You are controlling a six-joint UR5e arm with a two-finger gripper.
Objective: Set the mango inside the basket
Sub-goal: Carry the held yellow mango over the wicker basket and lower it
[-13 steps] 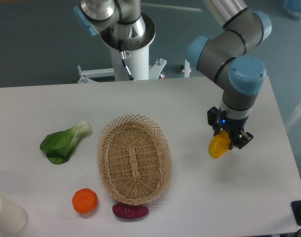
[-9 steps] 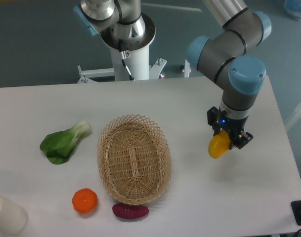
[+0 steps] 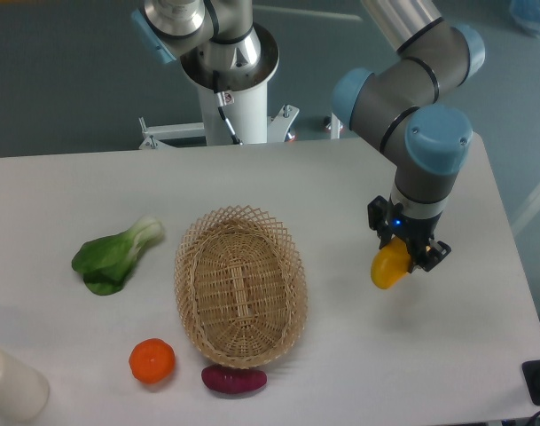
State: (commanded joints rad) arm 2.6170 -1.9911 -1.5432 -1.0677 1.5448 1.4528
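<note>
Mango [image 3: 387, 268]: yellow-orange, clamped in jaws of gripper [image 3: 403, 256], lower end sticking out below-left of the black fingers. Hangs over bare white surface [image 3: 358, 355], right of basket [image 3: 240, 286], well apart from it. Lifted clear of surface. Jaws closed onto mango, nothing else in grip; small blue light lit on gripper body.

Arm [image 3: 411, 106] w/ grey links and blue caps reaches down from upper right, wrist approx vertical above mango.

Basket: oval wicker, light tan, lattice rim, sits mid-surface, long axis running near-to-far. Nothing visible inside.

Other produce, all on surface left of / near basket:
- bok choy [image 3: 114, 256], green leaves w/ pale stem, left of basket, apart.
- round orange fruit [image 3: 152, 361], near-left of basket, apart.
- purple-red sweet potato [image 3: 234, 379], just beside basket's near rim, maybe touching, can't tell.
- pale cylindrical container [image 3: 12, 383], bottom-left corner, partly cut off.

Robot base [image 3: 230, 71] at far edge, behind surface.
</note>
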